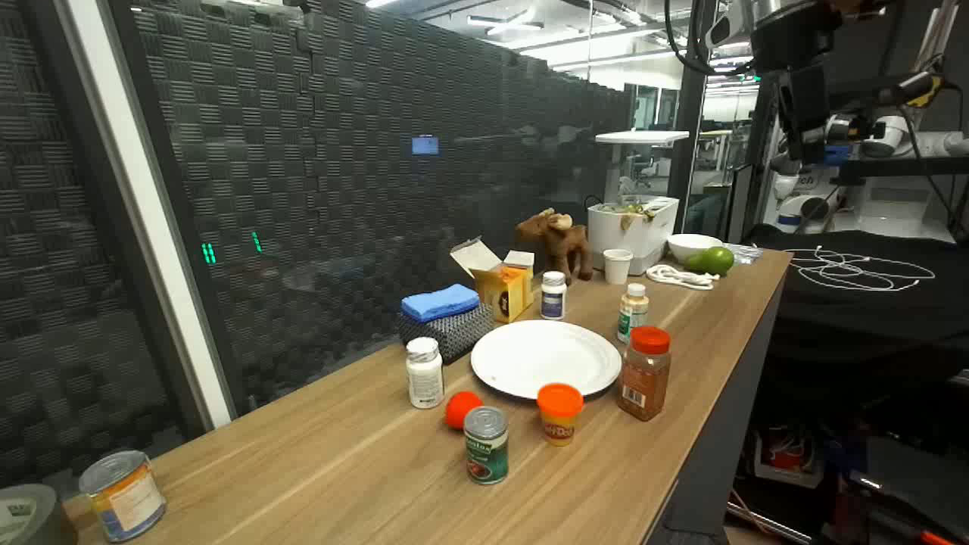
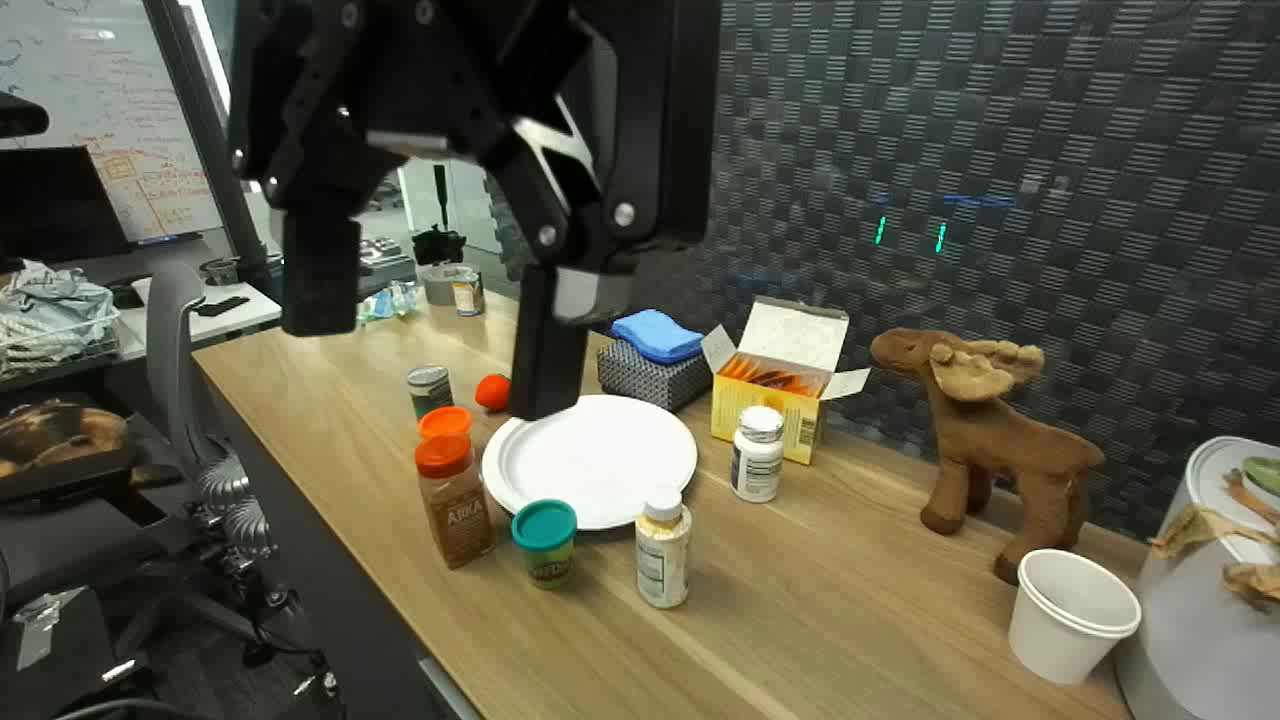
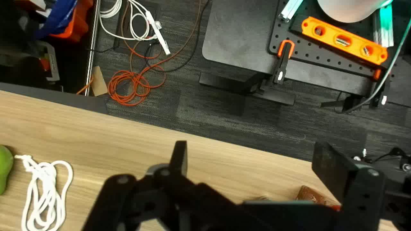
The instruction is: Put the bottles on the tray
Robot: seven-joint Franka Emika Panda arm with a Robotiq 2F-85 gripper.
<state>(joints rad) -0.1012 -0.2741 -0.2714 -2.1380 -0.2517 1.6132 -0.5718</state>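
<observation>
We are probably just beginning: the jaws are hanging spread and empty, and the bottles (image 2: pixel 663 552) are standing around the white plate (image 2: pixel 620 460), none resting on it. Next we are likely needing to swing across and lower over one. In the wrist view, the jaws are hiding most of the red-lidded jar (image 3: pixel 314 194).

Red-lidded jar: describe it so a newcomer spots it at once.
On the wooden table, find the large round white plate. Beside it, on the side away from the dark patterned wall, stands the jar, clear with reddish-brown contents. Its red lid sets it apart from the nearby white-capped bottle, its greater height from the orange-lidded tub.
</observation>
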